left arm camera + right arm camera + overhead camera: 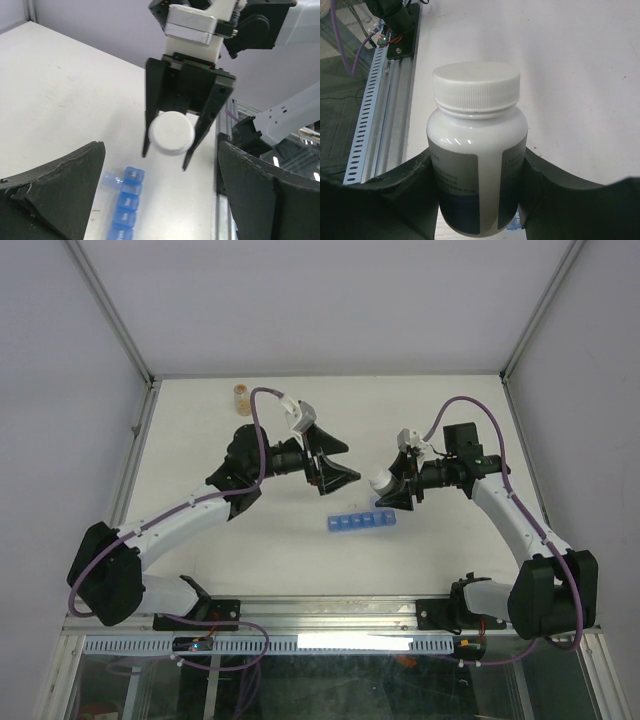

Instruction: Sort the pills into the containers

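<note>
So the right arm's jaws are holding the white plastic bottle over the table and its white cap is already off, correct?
Not quite: the cap is not off. The right arm's jaws do hold the white plastic bottle over the table, but its white ribbed screw cap is on the neck, as the right wrist view shows.

White bottle (477, 150), white ribbed cap, blue-banded label: clamped between the right jaws, cap clear of them; amber bottle (241, 395): upright on white table (440, 552), well beyond the left jaws.
</note>
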You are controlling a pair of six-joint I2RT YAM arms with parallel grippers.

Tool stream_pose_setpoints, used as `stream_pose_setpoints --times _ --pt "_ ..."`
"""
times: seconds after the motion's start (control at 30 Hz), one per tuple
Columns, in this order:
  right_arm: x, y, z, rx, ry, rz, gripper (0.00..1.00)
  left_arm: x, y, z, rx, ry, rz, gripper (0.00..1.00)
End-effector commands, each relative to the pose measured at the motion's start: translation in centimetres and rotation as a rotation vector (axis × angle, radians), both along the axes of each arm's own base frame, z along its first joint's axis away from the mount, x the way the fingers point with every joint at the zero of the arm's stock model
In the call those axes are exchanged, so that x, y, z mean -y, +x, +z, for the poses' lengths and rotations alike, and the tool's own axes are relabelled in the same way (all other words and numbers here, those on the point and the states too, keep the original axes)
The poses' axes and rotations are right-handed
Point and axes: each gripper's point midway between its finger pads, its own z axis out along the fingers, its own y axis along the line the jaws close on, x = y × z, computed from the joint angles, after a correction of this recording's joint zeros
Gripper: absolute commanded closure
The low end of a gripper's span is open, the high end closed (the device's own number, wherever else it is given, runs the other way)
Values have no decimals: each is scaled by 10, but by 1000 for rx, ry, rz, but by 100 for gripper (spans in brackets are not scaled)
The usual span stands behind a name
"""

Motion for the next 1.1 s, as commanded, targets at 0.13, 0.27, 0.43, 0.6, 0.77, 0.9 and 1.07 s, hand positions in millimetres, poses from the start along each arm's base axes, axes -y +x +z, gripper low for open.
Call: stream_pose_setpoints --times 0.13,0.27,0.43,0.6,0.77,0.9,1.07 --pt "-2 8 21 86 35 11 100 2 -14 15 325 22 -330 1" --pt "-2 8 19 80 35 12 100 11 2 4 411 58 -327 2" --pt "-2 9 20 84 32 9 100 27 15 -2 420 81 -344 6" --pt "-2 9 19 84 31 9 100 40 9 -7 440 103 -353 7" --pt "-2 9 19 82 30 8 100 45 3 -6 435 99 -367 17" --pt "-2 9 19 80 30 9 100 49 2 -5 422 96 -374 28" --pt "-2 9 19 82 31 8 100 52 2 -4 414 93 -373 35"
